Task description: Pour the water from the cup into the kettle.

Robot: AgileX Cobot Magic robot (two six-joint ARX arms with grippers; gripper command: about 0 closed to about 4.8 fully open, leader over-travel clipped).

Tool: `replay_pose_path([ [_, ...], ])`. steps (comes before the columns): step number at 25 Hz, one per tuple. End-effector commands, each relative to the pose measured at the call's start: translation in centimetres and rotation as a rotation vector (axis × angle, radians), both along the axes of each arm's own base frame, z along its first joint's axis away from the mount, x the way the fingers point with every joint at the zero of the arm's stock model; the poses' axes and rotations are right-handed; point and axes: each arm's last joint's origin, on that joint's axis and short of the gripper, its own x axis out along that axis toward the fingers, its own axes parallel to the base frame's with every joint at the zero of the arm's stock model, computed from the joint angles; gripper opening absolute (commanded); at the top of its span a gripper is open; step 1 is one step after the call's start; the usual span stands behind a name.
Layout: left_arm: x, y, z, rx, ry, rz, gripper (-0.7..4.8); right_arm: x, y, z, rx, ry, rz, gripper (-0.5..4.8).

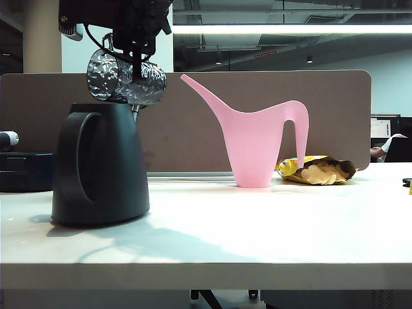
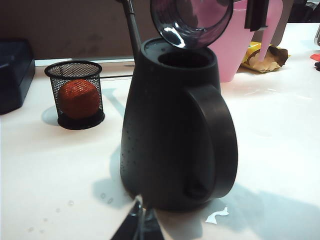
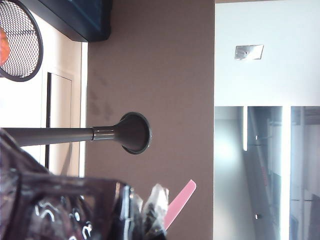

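Your right gripper (image 1: 137, 67) clamps the cup (image 1: 125, 78), tipped sideways above the kettle (image 1: 101, 164) opening, left on the table (image 1: 257, 232). Your left gripper (image 2: 139, 225) sits low nearby, jaws narrow, holding nothing.

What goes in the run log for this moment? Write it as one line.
right gripper: shut on cup, above kettle | cup: tipped sideways, mouth over kettle opening | left gripper: low beside kettle, holds nothing | step: pouring
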Motion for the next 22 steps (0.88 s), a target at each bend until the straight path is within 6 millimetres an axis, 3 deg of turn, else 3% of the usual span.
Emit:
replay_pose_path([
  [1, 0.00, -0.01, 0.12, -0.003, -0.008, -0.001, -0.05, -0.39, 0.61, -1.57, -0.091, 0.041, 0.014, -0.06],
  [22, 0.00, -0.01, 0.09, -0.003, -0.005, -0.001, -0.05, -0.84, 0.91, -1.62, -0.117, 0.033, -0.001, -0.06],
])
